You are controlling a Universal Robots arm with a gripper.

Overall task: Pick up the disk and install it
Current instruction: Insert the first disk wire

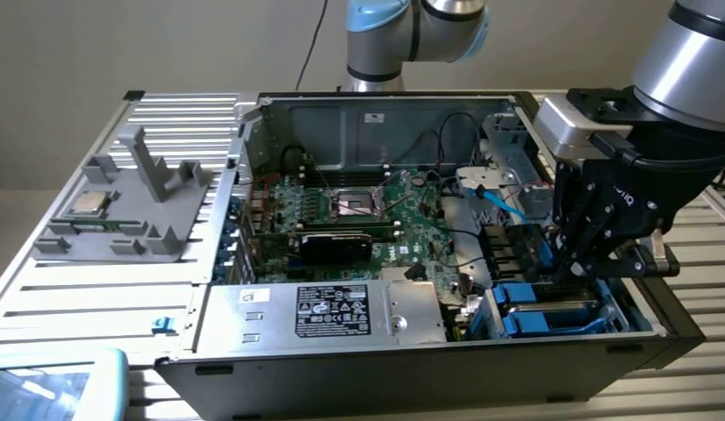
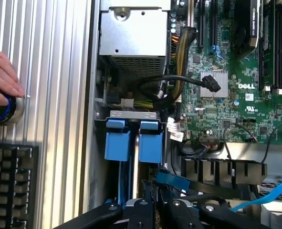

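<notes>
i find the gripper [image 1: 569,274] lowered into the drive bay [image 1: 602,303] at the front corner of the case [image 1: 374,377], on the exterior view's right, just beside the power supply [image 1: 327,311]. the disk [image 1: 547,309] stands on edge inside that bay, with its blue carrier showing under the fingers. in the wrist view its end tab [image 2: 150,143] sits against the bay's metal lip, and its blue rail runs back toward the gripper. a second carrier [image 2: 118,138] stands just beside it, and i cannot tell whether the two touch. the jaws are drawn close together and, as far as i can judge, they pinch the near edge of the disk's carrier. the contact itself is partly hidden by the finger links. my assessment is that the pick-up is done and the install step is in hand, with the disk already down in its slot. i cannot confirm that it is fully home or latched. in my judgement any further move at this stage calls for straight travel along the rails without tilt, and a light, even push so the carrier does not bind. it also needs clearance from the second carrier, from the black cable [image 2: 179,81] looping near the bay, and from the blue cable [image 1: 502,203]. i would want the seating verified before the grip is given up.
</notes>
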